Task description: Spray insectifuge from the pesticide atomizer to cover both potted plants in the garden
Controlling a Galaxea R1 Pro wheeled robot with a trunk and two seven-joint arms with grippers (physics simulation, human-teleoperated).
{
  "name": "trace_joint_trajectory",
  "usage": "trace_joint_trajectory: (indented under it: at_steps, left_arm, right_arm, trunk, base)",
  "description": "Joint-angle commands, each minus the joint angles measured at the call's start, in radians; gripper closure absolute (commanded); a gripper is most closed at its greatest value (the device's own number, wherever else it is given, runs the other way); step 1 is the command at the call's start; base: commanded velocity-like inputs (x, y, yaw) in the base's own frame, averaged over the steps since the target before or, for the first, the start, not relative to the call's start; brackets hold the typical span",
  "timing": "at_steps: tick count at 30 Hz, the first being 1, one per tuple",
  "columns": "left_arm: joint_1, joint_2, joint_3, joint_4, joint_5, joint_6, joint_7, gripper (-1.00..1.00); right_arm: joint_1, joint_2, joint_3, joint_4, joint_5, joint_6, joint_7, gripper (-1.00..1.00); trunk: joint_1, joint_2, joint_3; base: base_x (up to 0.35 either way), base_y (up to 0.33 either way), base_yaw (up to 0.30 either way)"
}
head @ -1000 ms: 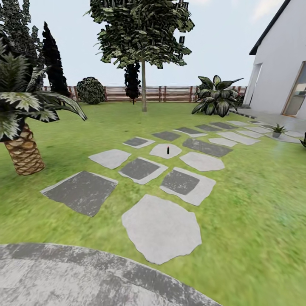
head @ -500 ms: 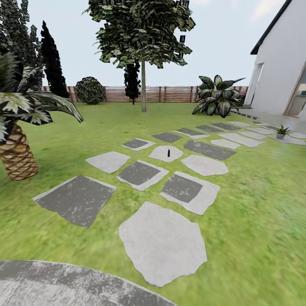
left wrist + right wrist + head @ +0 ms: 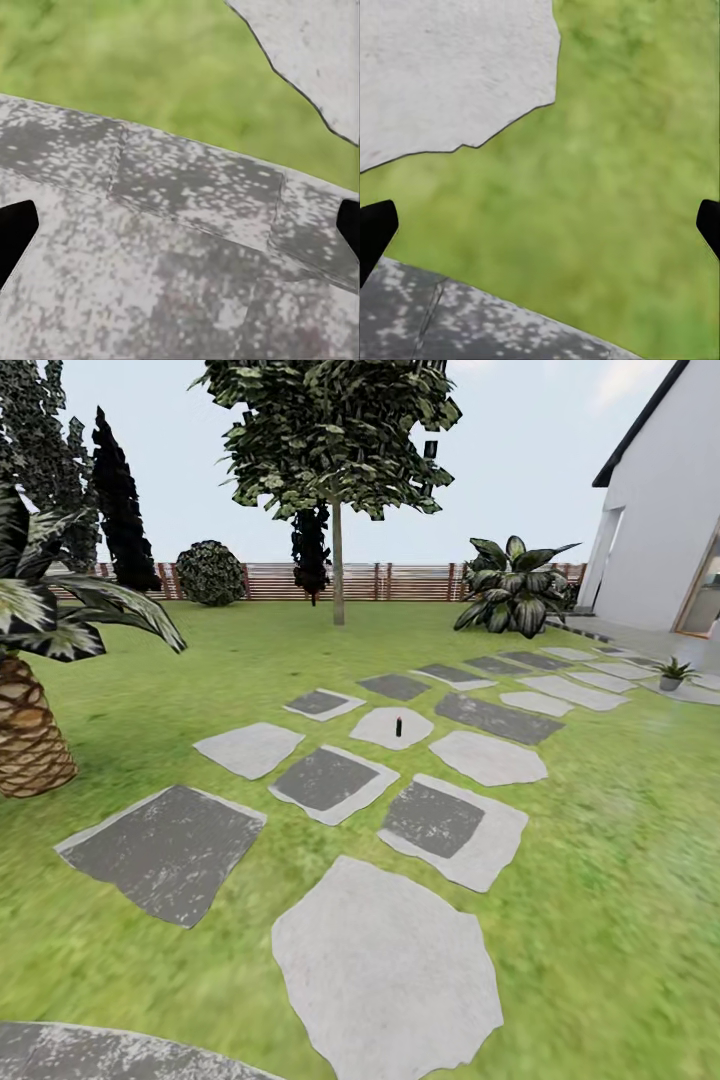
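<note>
A small dark upright object, likely the pesticide atomizer, stands on a pale stone slab in the middle of the garden lawn, far ahead. One potted plant, a low green rosette in a grey pot, sits on paving at the far right by the house. The other potted plant is out of view. My left gripper hangs open over speckled grey paving. My right gripper is open over grass beside a pale slab. Both hold nothing.
Grey and dark stepping slabs run across the lawn toward the house. A scaly palm trunk stands at the left. A thin tree, a big striped leafy plant and the slat fence are at the back.
The whole head view has shifted: the slabs have grown nearer, the palm has slid left, and the grey paving at the bottom has shrunk. The camera has moved forward.
</note>
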Motion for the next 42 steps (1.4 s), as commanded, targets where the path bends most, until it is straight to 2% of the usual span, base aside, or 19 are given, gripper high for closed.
trace_joint_trajectory:
  at_steps: [1, 17, 42]
  left_arm:
    - [-0.001, 0.0, 0.003, 0.001, -0.001, -0.003, 0.0, -1.0]
    - [-0.001, 0.0, 0.003, 0.001, -0.001, -0.003, 0.0, -1.0]
    - [-0.001, 0.0, 0.003, 0.001, -0.001, -0.003, 0.0, -1.0]
  right_arm:
    - [0.0, 0.0, 0.0, 0.001, 0.001, -0.003, -0.003, -1.0]
    - [0.0, 0.0, 0.0, 0.001, 0.001, -0.003, -0.003, -1.0]
    - [0.0, 0.0, 0.0, 0.001, 0.001, -0.003, -0.003, -1.0]
  trunk:
    - [0.0, 0.0, -0.001]
    - [0.0, 0.0, -0.001]
    - [0.0, 0.0, -0.001]
  base:
    - [0.339, 0.0, 0.0]
    - [0.339, -0.006, 0.0]
    - [0.339, -0.08, 0.0]
